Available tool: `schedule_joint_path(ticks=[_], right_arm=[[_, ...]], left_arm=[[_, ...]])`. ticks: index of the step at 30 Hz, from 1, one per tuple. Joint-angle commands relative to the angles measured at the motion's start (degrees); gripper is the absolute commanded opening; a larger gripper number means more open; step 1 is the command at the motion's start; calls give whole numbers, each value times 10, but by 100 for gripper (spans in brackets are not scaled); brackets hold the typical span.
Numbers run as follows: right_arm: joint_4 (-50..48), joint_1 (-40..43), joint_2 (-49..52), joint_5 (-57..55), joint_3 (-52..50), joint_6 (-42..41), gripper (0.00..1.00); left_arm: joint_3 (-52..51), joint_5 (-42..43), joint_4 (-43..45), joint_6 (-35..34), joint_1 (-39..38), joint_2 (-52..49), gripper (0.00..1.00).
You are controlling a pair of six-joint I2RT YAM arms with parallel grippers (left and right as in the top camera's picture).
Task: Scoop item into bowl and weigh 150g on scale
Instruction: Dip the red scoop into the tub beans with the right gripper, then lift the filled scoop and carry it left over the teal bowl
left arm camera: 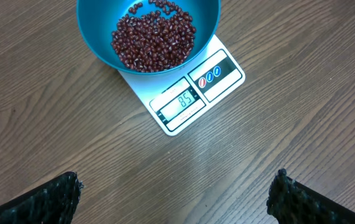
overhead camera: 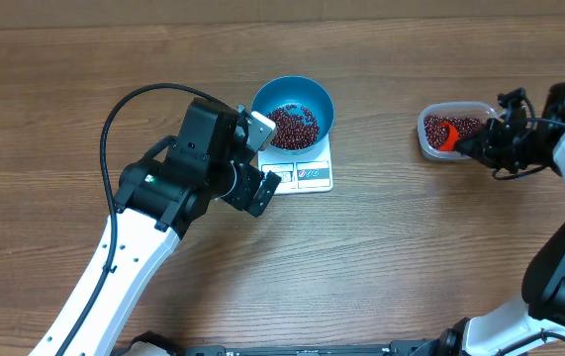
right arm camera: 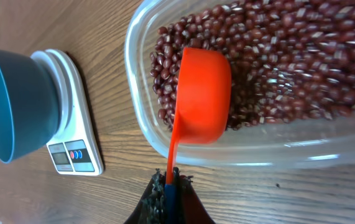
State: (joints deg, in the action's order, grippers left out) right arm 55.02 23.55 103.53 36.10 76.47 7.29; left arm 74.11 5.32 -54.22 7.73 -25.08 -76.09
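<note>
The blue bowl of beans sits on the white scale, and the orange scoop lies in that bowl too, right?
No. The blue bowl of beans sits on the white scale, but the orange scoop is in the clear tub; the right wrist view shows it.

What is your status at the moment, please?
Left fingers open, empty. Right fingers shut on scoop, in tub. Bowl on scale, part-filled with beans. Nothing in the way.

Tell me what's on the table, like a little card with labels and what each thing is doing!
bowl: blue, on the scale, partly filled with beans
scale display: reads 85
tub: clear, holds more beans
scoop: orange, in the tub
right end effector: shut on scoop handle
left end effector: open, empty, near the scale
</note>
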Motion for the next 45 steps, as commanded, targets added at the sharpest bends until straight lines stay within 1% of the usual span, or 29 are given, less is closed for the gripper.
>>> schedule_joint_path(ticks=[1, 9, 18, 22, 32, 38, 45], right_arm=[[-1, 20, 2, 37, -3, 1, 4], [1, 60, 2, 95, -3, 1, 4], [26, 97, 2, 132, -3, 4, 4], [30, 107, 2, 194, -3, 19, 4], [26, 111, 1, 316, -3, 23, 4], [20, 88, -1, 349, -1, 22, 4], [17, 18, -7, 377, 21, 20, 4]], left_arm=[[-5, -4, 1, 10, 0, 5, 100], [-5, -4, 1, 10, 0, 5, 100], [-5, -4, 1, 10, 0, 5, 100], [-5, -4, 1, 11, 0, 5, 100], [-5, -4, 1, 11, 0, 5, 100], [-5, -4, 1, 11, 0, 5, 99], [-5, -4, 1, 11, 0, 5, 100]])
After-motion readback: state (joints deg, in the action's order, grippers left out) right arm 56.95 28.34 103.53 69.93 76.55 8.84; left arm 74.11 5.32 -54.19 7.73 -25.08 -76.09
